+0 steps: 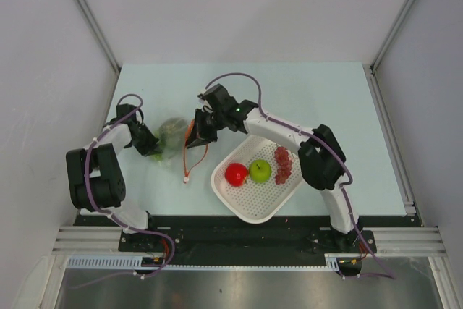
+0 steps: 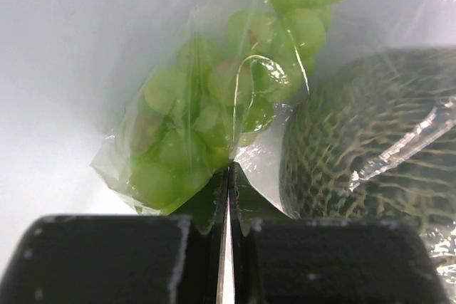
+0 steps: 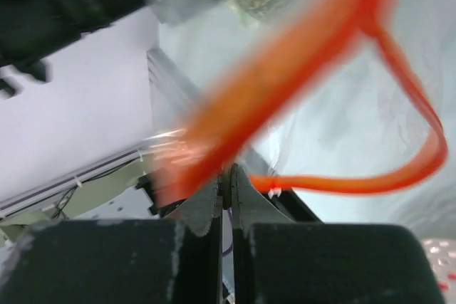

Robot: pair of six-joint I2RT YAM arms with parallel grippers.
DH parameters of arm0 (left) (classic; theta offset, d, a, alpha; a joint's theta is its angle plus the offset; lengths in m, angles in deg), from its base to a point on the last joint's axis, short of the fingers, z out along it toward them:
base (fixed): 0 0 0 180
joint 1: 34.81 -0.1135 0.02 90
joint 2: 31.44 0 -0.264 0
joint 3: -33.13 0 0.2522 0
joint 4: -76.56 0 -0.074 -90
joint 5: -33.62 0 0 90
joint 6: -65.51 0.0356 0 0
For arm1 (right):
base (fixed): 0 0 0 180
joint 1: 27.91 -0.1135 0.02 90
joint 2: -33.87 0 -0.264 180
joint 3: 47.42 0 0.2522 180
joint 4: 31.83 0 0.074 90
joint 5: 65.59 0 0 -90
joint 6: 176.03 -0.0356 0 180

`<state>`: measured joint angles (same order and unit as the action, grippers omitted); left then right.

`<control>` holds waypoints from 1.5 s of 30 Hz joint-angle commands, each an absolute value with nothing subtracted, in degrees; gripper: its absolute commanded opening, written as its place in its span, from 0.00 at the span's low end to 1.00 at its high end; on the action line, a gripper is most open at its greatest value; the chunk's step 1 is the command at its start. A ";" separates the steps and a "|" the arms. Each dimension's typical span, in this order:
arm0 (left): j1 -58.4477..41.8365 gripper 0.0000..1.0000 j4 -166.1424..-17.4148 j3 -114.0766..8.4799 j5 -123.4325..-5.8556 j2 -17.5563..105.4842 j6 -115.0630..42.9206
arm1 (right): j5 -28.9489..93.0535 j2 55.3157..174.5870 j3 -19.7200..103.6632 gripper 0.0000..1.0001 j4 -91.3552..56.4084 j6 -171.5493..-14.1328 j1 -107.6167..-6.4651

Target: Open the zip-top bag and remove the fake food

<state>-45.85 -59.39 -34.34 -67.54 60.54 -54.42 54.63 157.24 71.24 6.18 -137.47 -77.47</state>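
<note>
The clear zip-top bag (image 1: pixel 172 137) lies stretched between my two grippers at the table's left-middle. Its orange-red zip strip (image 1: pixel 189 151) hangs open in a loop. My left gripper (image 1: pixel 153 151) is shut on the bag's closed end (image 2: pixel 278 154). A green grape bunch (image 2: pixel 214 112) and a netted green melon-like piece (image 2: pixel 370 140) are still inside. My right gripper (image 1: pixel 197 135) is shut on the bag's mouth next to the zip strip (image 3: pixel 285 76). A red round fruit (image 1: pixel 236 174), a green apple (image 1: pixel 260 171) and a dark-red grape bunch (image 1: pixel 283 163) lie in the basket.
The white perforated basket (image 1: pixel 249 210) sits to the right of the bag, under my right forearm; its corner shows in the right wrist view (image 3: pixel 442 254). White walls enclose the table on three sides.
</note>
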 commanded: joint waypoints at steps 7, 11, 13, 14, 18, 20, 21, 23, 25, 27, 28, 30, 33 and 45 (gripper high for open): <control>-47.02 0.04 -60.32 -34.77 -64.29 61.55 -53.50 | 57.72 148.83 78.91 0.00 15.93 -131.56 -73.53; -46.93 0.04 -60.76 -34.77 -64.64 61.90 -53.50 | 58.33 148.31 83.30 0.00 19.19 -130.06 -73.18; -47.11 0.04 -60.67 -34.77 -64.73 61.90 -53.85 | 59.22 147.78 85.07 0.00 21.12 -129.45 -72.65; -46.94 0.04 -60.84 -34.77 -64.73 61.90 -53.85 | 59.04 147.52 87.17 0.00 22.17 -129.01 -72.56; -47.02 0.04 -60.85 -35.12 -64.73 61.72 -54.02 | 58.34 144.88 89.30 0.00 28.49 -127.95 -71.77; -47.02 0.04 -60.67 -35.21 -65.17 61.46 -54.02 | 58.42 142.08 88.51 0.00 30.44 -126.99 -70.98; -47.02 0.04 -60.58 -35.47 -65.00 61.20 -54.02 | 58.08 140.93 87.37 0.00 32.53 -126.29 -70.72; -47.02 0.04 -60.41 -35.39 -64.91 60.41 -54.02 | 57.20 137.43 85.88 0.00 35.00 -124.36 -69.40; -47.02 0.04 -60.15 -35.56 -64.73 59.79 -53.76 | 56.84 134.52 82.29 0.00 37.82 -123.21 -68.17; -47.02 0.04 -60.06 -35.47 -64.73 59.53 -53.76 | 56.58 129.88 79.47 0.00 40.27 -122.07 -65.72; -47.02 0.05 -60.06 -35.39 -64.91 59.35 -53.67 | 56.58 128.37 76.23 0.00 40.90 -121.71 -64.84; -47.02 0.05 -60.06 -35.04 -65.00 58.65 -53.58 | 56.40 123.46 72.97 0.00 43.18 -120.23 -61.50; -47.11 0.08 -60.06 -34.68 -65.70 57.16 -53.06 | 54.91 119.05 66.64 0.00 45.82 -117.94 -56.50; -47.02 0.22 -56.81 -37.67 -65.26 50.47 -50.68 | 48.85 111.56 52.56 0.16 48.02 -112.22 -50.41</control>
